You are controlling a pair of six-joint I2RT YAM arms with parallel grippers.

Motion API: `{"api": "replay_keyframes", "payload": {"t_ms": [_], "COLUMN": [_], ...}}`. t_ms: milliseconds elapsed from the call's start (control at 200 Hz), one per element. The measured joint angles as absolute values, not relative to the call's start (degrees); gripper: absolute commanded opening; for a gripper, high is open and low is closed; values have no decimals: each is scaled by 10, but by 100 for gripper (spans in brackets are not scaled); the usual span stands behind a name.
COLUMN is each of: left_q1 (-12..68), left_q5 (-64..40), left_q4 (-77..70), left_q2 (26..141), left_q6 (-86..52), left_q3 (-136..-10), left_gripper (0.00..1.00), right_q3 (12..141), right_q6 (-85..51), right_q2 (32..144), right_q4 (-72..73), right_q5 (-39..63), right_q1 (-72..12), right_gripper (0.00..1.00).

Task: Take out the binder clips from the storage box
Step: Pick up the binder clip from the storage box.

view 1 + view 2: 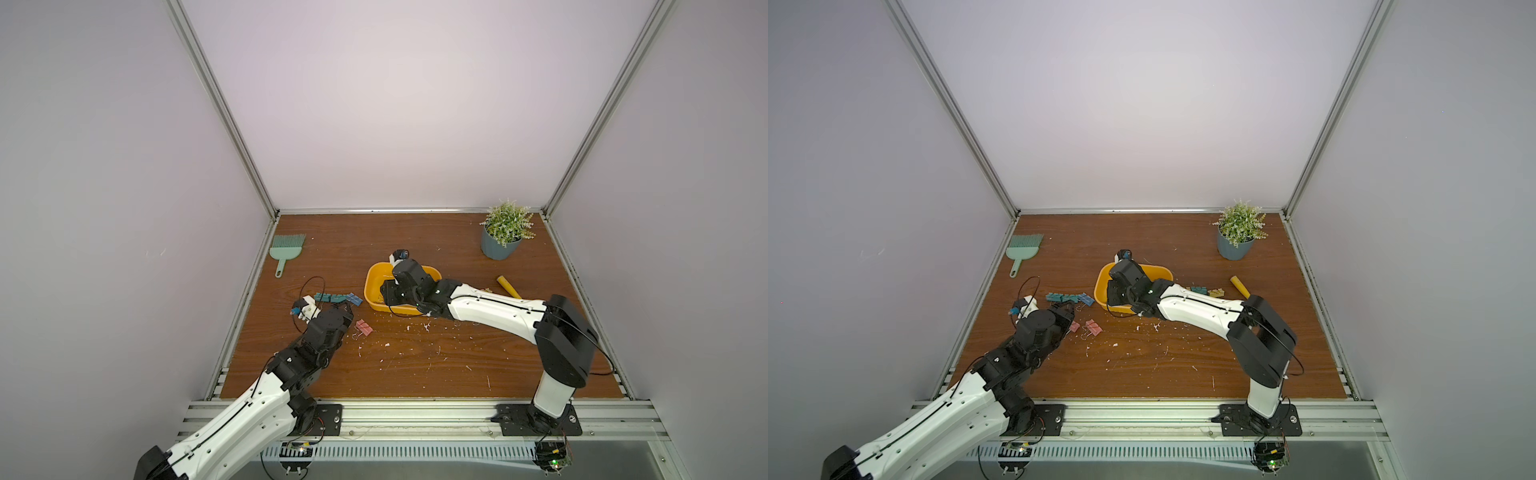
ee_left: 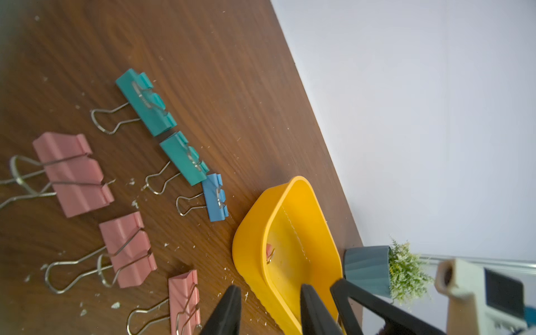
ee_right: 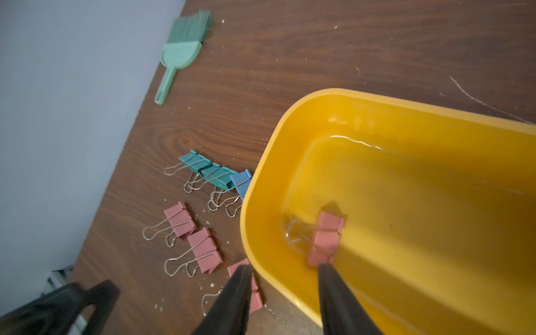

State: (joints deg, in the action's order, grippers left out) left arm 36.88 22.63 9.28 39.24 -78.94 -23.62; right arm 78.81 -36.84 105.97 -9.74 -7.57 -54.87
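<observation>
Black fingers of the right gripper (image 3: 284,268) fill the right wrist view, partly apart and clamping nothing. One hangs outside the storage box (image 3: 258,197); its mate is inside, tip at the end of the only pink clip (image 3: 325,236) visible on the box floor. That clip lies ahead of the inner finger, not between the two. Its body runs along the reach and its wire loops point toward the box wall, so I judge a sideways shift must come before closing. The right arm is nearer, forearm low, wrist pitched down over the box. Other binder clips (image 3: 203,249) lie in rows on the table (image 3: 290,43) beside the box, where the left gripper (image 2: 271,287) hovers, fingers apart and empty.
</observation>
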Motion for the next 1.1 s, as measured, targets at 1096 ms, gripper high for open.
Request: {"api": "replay_keyframes", "payload": {"t_ms": [1096], "left_q1": [323], "left_q5": [221], "left_q4": [128], "left_q2": [405], "left_q6": [-653], "left_q3": [-266], "left_gripper": [39], "right_q3": [1103], "right_q6": [-264], "right_q2": [1291], "right_q4": [-430], "right_q5": [-151], "right_q1": [-546], "right_gripper": [10]}}
